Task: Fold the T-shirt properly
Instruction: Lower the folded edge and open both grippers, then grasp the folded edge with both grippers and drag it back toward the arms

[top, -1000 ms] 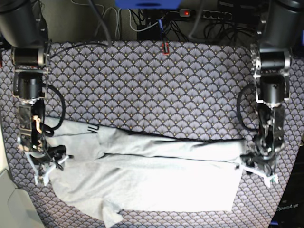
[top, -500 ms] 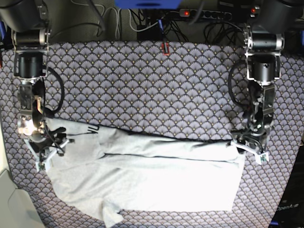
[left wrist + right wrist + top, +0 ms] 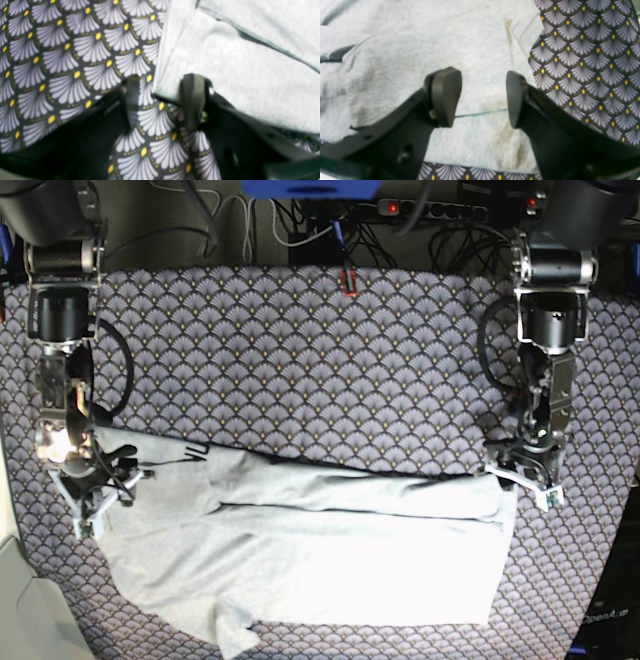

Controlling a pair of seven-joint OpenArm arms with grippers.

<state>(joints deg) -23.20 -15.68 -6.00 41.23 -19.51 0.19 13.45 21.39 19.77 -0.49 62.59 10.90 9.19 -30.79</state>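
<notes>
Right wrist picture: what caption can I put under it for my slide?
Open right gripper poised above the grey T-shirt, scallop-patterned cloth beside it.

Even, soft overhead light; faint shadows only; base view sharp but slightly washed on the T-shirt (image 3: 330, 550); both wrist views fairly sharp, only close fingers (image 3: 446, 96) out of focus; patterned cloth (image 3: 62, 62) crisp.

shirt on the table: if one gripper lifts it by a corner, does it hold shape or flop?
Probably flops: the T-shirt lies in soft folds and wrinkles, a sleeve crumpled at its near edge. It looks thin and light, so a lifted corner would likely drape and trail. It may drag rather than slide on the patterned cloth; both surfaces look matte.
</notes>
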